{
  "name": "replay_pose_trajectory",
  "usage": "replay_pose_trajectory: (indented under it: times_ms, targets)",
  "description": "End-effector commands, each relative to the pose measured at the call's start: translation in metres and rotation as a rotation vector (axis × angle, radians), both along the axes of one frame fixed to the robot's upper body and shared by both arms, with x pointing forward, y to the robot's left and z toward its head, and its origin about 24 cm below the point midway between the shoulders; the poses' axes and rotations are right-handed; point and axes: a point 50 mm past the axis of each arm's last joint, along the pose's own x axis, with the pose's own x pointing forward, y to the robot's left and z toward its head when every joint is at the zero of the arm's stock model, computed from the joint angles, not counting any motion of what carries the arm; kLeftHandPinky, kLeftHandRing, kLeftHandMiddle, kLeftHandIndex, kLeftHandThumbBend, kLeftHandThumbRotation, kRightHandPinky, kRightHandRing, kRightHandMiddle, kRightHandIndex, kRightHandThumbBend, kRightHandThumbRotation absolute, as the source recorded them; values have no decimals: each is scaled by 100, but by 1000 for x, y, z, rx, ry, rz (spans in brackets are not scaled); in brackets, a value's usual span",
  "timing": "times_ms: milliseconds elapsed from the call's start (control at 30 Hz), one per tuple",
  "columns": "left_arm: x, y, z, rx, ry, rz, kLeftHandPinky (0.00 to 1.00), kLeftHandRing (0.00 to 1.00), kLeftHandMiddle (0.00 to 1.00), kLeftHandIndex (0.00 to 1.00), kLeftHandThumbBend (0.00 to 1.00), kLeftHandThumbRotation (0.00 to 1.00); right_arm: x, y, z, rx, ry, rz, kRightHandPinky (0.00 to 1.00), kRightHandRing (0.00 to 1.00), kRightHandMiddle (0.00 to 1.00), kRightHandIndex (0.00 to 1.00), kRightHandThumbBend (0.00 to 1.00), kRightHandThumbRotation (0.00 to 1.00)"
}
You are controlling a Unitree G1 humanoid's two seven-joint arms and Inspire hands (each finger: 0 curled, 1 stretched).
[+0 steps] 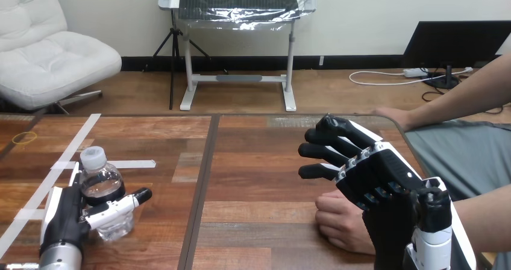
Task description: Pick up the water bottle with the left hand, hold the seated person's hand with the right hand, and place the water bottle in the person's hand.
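Left hand point(63, 216) is open round the water bottle point(101, 182) — upright, cap up; right hand point(379, 179) is held open over the person's hand point(337, 222).

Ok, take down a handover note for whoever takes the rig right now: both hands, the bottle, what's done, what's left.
Left hand: still open round the water bottle, thumb across its front. The bottle is upright near the table's left side; I cannot tell if it is off the wood.
Right hand: open, fingers straight, over the person's near hand, not curled round it.
The person's near hand is a fist resting on the table.
Done: left hand brought to the bottle.
Left: hold the person's hand, grasp the bottle, carry it across, place it in that hand, which would likely need to open.
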Motion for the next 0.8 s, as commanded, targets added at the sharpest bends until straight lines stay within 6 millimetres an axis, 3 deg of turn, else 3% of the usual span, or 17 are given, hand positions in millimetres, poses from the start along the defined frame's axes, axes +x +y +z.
replay_pose_trajectory:
  times_ms: [0,300,467,767]
  targets:
    - [24,-7,17,11,-69,-17,95,99,99,100,95,26,3,0,13,23,-69,-2,68,77,80,80,69,100]
    - [28,-11,16,-40,-100,57,83,89,90,93,92,17,3,-1,13,27,-68,3,69,78,80,80,68,100]
    - [30,-13,17,-62,-115,95,65,73,76,79,88,5,3,-1,13,31,-67,6,70,78,81,81,67,100]
    - [32,-15,19,-34,-150,137,43,51,56,60,80,0,3,-1,13,24,-65,-3,71,78,81,81,67,100]
